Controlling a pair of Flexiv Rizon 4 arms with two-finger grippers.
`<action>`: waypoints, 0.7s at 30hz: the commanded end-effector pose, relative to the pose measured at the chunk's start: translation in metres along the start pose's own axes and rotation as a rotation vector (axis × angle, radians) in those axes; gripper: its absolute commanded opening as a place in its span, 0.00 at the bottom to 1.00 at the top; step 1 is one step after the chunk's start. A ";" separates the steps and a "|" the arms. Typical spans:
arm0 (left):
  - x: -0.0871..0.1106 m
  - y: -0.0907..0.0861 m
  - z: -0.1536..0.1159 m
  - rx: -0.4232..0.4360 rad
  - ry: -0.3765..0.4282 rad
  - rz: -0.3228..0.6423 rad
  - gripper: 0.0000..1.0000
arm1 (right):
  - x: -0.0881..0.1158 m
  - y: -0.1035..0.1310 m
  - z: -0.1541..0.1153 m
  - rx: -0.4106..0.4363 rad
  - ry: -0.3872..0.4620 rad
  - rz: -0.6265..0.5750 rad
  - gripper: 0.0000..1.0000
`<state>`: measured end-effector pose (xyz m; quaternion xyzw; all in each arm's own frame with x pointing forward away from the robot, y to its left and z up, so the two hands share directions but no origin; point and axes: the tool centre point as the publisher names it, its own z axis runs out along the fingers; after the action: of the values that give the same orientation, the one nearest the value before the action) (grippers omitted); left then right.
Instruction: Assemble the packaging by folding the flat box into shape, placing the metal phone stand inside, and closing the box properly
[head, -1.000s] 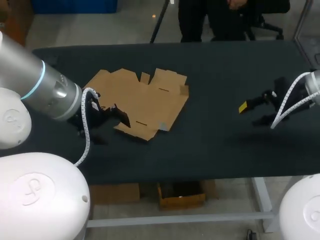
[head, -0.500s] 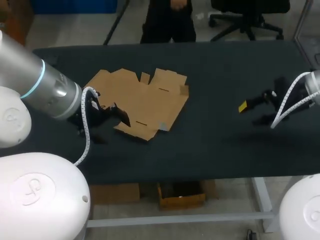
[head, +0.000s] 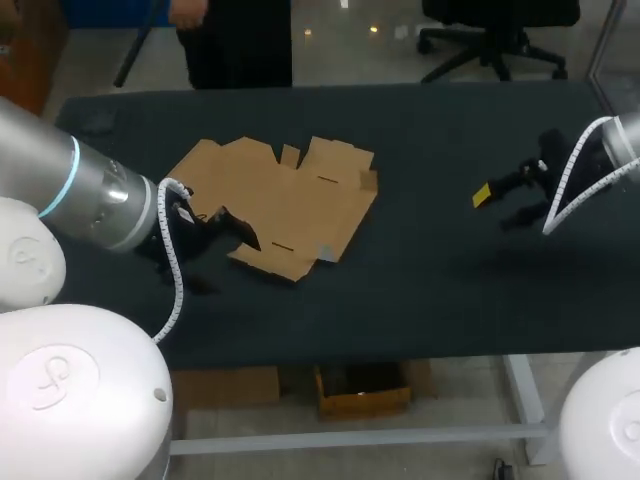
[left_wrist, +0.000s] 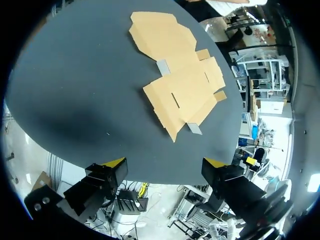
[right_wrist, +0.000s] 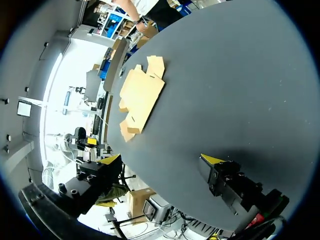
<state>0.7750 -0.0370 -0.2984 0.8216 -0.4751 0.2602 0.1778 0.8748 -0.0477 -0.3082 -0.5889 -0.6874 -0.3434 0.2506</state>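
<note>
Cardboard first: the flat box (head: 285, 205) lies unfolded on the left half of the black table (head: 420, 290), all flaps spread out, nothing standing up yet.

Head view puts the left gripper (head: 215, 228) right at the box's near-left corner, dark fingers overlapping the cardboard edge, and honestly from up there I can't tell if it touches. No yellow tips show on that side either. The left wrist view clears it up: left gripper (left_wrist: 165, 162) has both yellow tips spread wide with nothing between them, and the box (left_wrist: 180, 85) sits ahead of the fingers with a strip of bare table in between. So it's wide open, holding nothing, not on the box. That view also shows two small grey tabs (left_wrist: 162, 66) on the box edges, while the head view only gives me one that I can make out.

The right gripper (head: 500, 205) is way over on the right side of the table, well apart from the box. From above I get just one yellow tip and a dark finger next to it. The right wrist view shows both tips of the right gripper (right_wrist: 161, 160) far apart, with nothing between them but tabletop, so it's open and empty too. The box (right_wrist: 137, 97) shows far ahead of it across the table, lying flat.
</note>
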 end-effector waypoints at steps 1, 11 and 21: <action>-0.005 -0.001 0.010 0.014 0.012 -0.018 1.00 | -0.002 0.009 0.000 0.034 0.001 -0.012 1.00; -0.005 -0.007 0.020 0.002 0.036 -0.069 1.00 | 0.001 0.017 0.002 0.058 -0.006 -0.042 1.00; -0.005 -0.014 0.034 0.003 0.059 -0.109 1.00 | 0.000 0.012 -0.002 0.063 -0.011 -0.051 1.00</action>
<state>0.7900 -0.0410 -0.3210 0.8388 -0.4251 0.2721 0.2040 0.8889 -0.0462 -0.3065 -0.5655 -0.7142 -0.3239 0.2555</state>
